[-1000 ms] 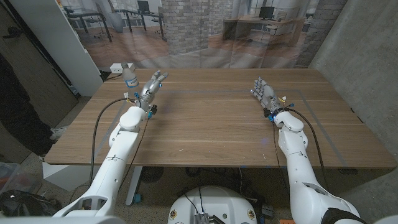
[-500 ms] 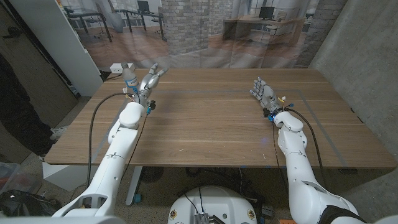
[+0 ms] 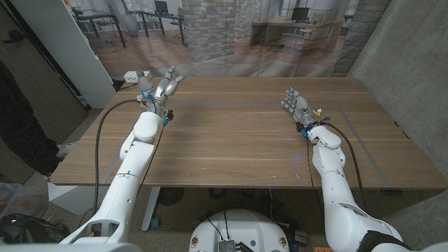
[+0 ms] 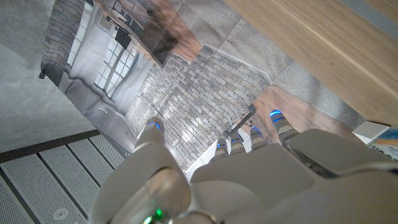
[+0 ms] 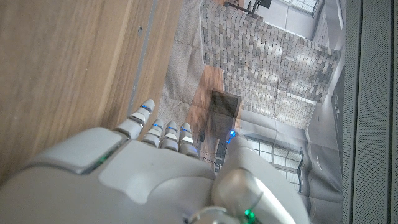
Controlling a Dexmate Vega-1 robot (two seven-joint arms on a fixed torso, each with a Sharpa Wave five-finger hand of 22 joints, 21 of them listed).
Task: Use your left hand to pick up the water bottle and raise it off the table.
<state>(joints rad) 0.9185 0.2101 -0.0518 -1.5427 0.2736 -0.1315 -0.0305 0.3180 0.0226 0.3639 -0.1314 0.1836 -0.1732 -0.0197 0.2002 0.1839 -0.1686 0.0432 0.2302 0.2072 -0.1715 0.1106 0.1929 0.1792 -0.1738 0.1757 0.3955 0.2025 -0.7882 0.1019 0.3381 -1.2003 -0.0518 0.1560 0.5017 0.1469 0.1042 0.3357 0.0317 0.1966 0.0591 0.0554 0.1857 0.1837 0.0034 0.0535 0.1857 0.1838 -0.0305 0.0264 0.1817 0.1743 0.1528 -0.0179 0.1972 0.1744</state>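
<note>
Left hand [image 3: 163,87] fingers spread beside water bottle [image 3: 145,83] (contact unclear)

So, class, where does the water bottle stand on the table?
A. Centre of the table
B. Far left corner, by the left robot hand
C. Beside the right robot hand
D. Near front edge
B: the water bottle stands at the far left corner, right beside the left robot hand.

text: none readable | water bottle [image 3: 145,85] label: too small to read | table [image 3: 238,133]: grey lines marked on top
</note>
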